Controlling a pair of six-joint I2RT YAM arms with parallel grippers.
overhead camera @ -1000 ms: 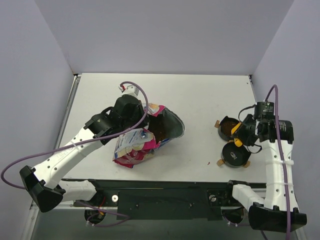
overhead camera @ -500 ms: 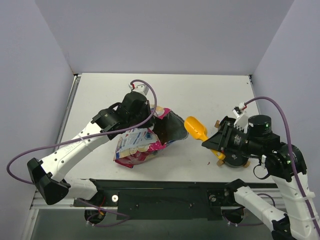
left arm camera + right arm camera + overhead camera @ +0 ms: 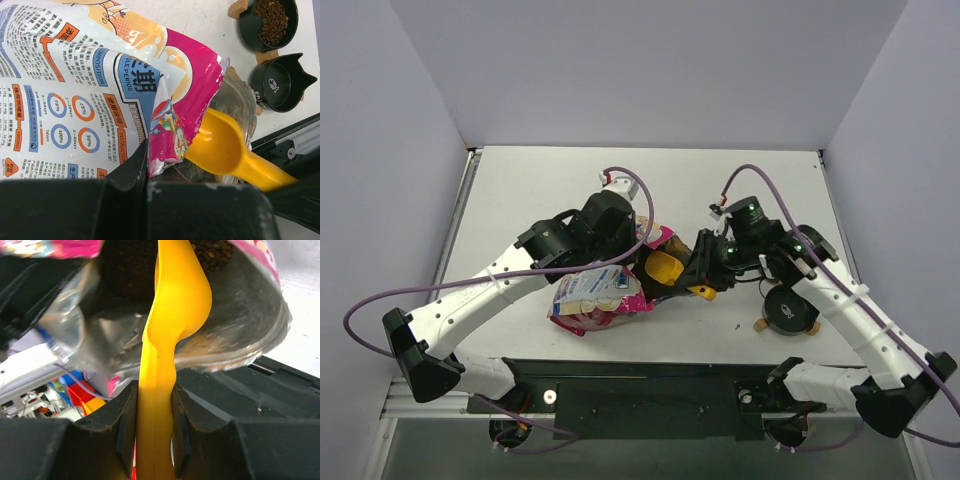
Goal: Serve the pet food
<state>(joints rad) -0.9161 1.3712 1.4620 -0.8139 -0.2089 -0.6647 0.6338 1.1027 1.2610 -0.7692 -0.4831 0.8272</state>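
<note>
**Pet food: small dark-brown kibble pellets inside a pink-and-blue printed foil bag**

Heaped loose deep in the silver-lined mouth of the bag, left of the table's middle. Lying on its side on the white tabletop, mouth turned to the right. Pinched at the pink rim of that mouth by the left gripper, jaws closed hard on the foil. Clamped on the handle of a yellow plastic scoop by the right gripper, fingers pressed against both sides. Set bowl-first into the opening, turned on edge, kibble showing just beyond the tip. Cannot tell whether scoop and pellets touch. More kibble filling a black round bowl on the right of the table. Just nearer, beside it, a second black bowl with cat-ear tabs, bare inside except for a small fish mark.
</note>
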